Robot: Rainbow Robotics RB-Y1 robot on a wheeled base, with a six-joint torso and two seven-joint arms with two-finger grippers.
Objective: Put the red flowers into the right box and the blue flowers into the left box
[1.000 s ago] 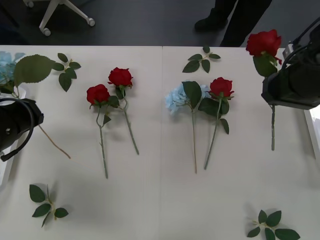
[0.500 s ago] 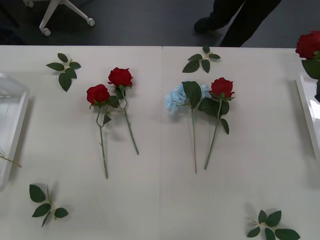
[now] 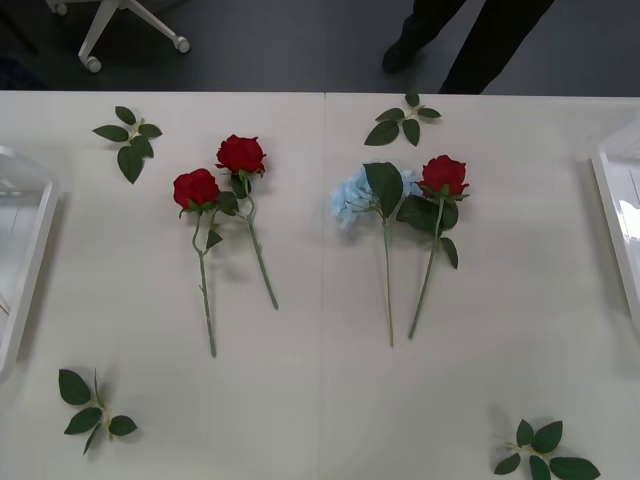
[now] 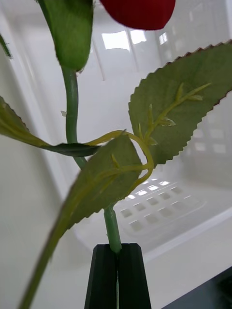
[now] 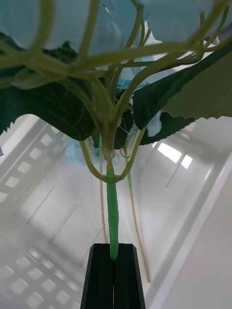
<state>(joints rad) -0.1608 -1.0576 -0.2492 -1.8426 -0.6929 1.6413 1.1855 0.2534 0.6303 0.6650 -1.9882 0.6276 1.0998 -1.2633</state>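
1. A white surface (image 3: 320, 400) fills the front view, with a dark floor beyond its far edge; a chair base (image 3: 120, 30) and a person's legs (image 3: 470, 40) stand there.
2. The left box (image 3: 25, 260) sits at the surface's left edge and the right box (image 3: 620, 230) at its right edge, each showing just part of its white rim and wall.
3. In the left wrist view, the left gripper (image 5: 114, 256) has its black fingers pressed together on the green stem of a blue flower (image 5: 72, 29), held over the ribbed floor of a white tray; a thin tan stem (image 5: 137, 231) lies in the tray beneath it.
4. In the right wrist view, the right gripper (image 4: 116, 253) pinches the stem of a red flower (image 4: 140, 12), with green leaves (image 4: 179, 101) spread in front of a white tray's wall and grid floor.
5. Between the boxes lie two red roses (image 3: 215, 175) side by side, then another blue flower (image 3: 355, 195) just beside a third red rose (image 3: 443, 175), their leaves overlapping.
6. Three loose leaf sprigs (image 3: 130, 140) lie near the surface's corners, a fourth near the middle of its far edge.
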